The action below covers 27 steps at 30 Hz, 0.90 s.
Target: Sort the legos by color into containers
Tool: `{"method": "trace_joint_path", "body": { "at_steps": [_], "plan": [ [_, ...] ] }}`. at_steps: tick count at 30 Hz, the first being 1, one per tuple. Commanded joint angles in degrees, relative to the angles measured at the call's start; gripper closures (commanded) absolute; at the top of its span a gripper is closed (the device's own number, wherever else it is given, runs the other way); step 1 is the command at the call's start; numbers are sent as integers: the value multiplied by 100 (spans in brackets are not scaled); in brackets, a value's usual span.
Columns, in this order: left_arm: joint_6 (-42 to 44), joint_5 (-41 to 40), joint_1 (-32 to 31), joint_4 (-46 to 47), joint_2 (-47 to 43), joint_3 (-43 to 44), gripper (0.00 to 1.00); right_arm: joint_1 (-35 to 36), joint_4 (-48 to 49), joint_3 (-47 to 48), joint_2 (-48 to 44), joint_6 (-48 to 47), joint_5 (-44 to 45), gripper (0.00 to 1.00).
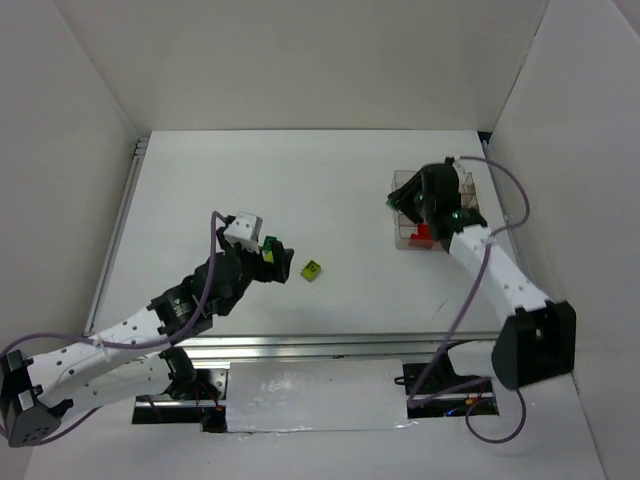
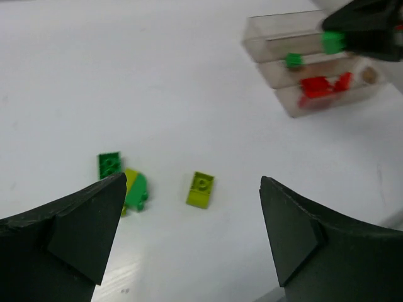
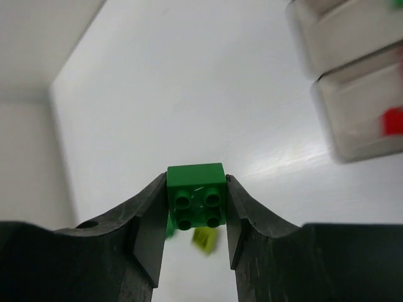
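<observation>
We've got the right gripper (image 1: 425, 203) pinching a green brick (image 3: 196, 196) by the tray (image 2: 264, 34), probably over it, while the left gripper (image 1: 274, 260) hangs spread wide over loose bricks (image 2: 200, 189) on the tabletop (image 1: 300, 180), reds (image 2: 318, 86) binned.

— What lies under the left fingers (image 2: 69, 233)?
— A plain white tabletop (image 1: 300, 190), matte and evenly lit, with a few loose bricks.
— And beyond them?
— A white back wall (image 1: 300, 60) rises well ahead of both pairs. A white left wall (image 1: 60, 150) stands outboard of the left fingers, and a white right wall (image 1: 570, 200) near the right fingers (image 3: 258, 233).
— Behind them?
— An aluminium rail (image 1: 320, 345) runs along the tabletop's near edge.
</observation>
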Motion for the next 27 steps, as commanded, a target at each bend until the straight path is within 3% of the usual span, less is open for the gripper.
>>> {"method": "trace_joint_path", "body": {
  "at_steps": [1, 7, 10, 16, 20, 22, 23, 24, 27],
  "plan": [
    [-1455, -906, 456, -1758, 359, 549, 1, -344, -1189, 1681, 1364, -850, 1835, 100],
    [-1800, 450, 1485, -2068, 500, 576, 1, -845, -1805, 2969, 2783, -1106, 2339, 100],
    [-1905, 486, 1775, -2164, 518, 532, 1, -1056, -2077, 3277, 3232, -1071, 2383, 100],
    [-2142, 917, 2426, -2085, 711, 400, 1, -1276, -1885, 2945, 3313, -1062, 2295, 98],
    [-2257, 829, 2496, -2330, 1193, 689, 1, -1364, -1692, 2812, 3269, -1123, 2190, 89],
    [-2196, 917, 2496, -2384, 1361, 821, 1, -1417, -1613, 2786, 3251, -1158, 2111, 78],
    [-2178, 952, 2497, -2323, 1457, 831, 0, -1434, -1560, 2795, 3269, -1167, 2067, 68],
    [-2152, 1022, 2497, -2262, 1476, 813, 1, -1435, -1551, 2838, 3330, -1176, 2023, 52],
    [-2108, 1250, 2497, -2051, 1432, 690, 0, -1628, -1638, 3023, 3541, -1229, 1988, 40]
  ]
}}
